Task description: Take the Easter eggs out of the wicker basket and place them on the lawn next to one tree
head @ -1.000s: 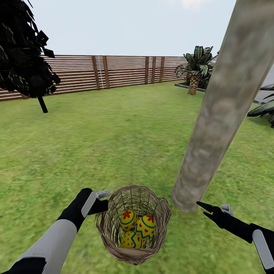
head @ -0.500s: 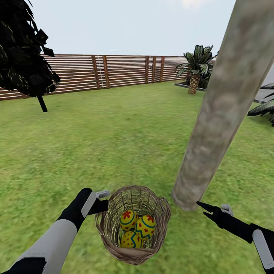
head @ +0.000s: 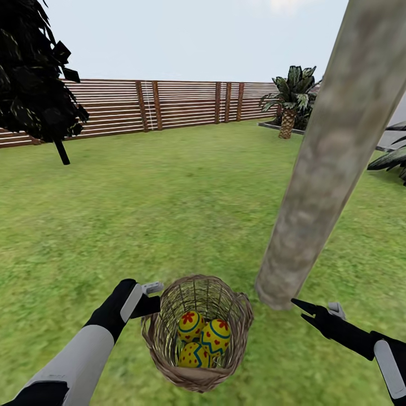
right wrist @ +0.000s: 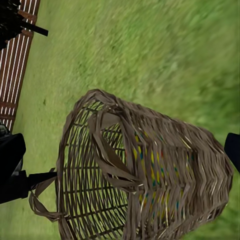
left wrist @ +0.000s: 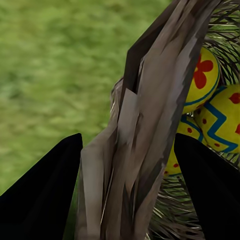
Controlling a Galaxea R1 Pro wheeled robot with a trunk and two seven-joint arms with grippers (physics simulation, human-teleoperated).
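Lower centre: wicker basket (head: 197, 332) holding three Easter eggs (head: 202, 338), its rim clamped between the jaws of the left gripper (head: 153, 298). Lower right: right gripper (head: 303, 312), jaws apart, empty. Beyond: tree (head: 327, 163) trunk on the lawn (head: 169, 208); fence (head: 169, 106) at the back.

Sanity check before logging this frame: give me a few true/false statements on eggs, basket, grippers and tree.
1. All three Easter eggs sit in the wicker basket. True.
2. The left gripper grips the basket's rim. True.
3. The right gripper holds an egg. False: it is open and holds nothing, to the right of the basket.
4. The basket is far from the pale tree. False: it is close beside the trunk's base.
5. An egg lies on the lawn. False: none does.
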